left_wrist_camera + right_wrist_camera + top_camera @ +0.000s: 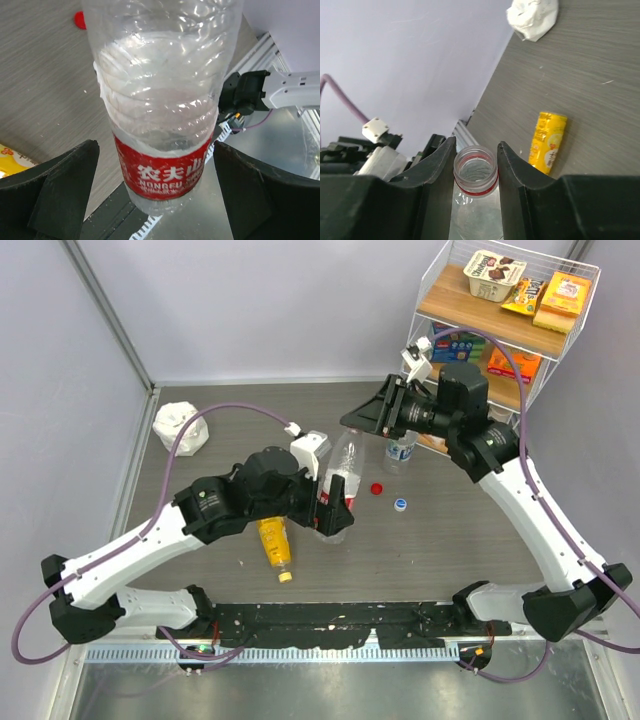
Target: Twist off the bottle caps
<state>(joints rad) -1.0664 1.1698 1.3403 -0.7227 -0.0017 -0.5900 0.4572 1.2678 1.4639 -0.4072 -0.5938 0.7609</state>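
Observation:
The tall clear bottle with the red label hangs tilted over mid table, its mouth open with a red ring. My left gripper is open around its lower body, with a gap on each side. My right gripper is shut on the bottle's neck, its fingers against the rim. The red cap and the pale blue-white cap lie on the table. The small clear bottle stands uncapped. The yellow bottle lies flat with the yellow cap on it.
A crumpled white cloth lies at the back left. A wire shelf rack with boxed snacks stands at the back right. A black rail runs along the near edge. Grey walls close the left and back sides.

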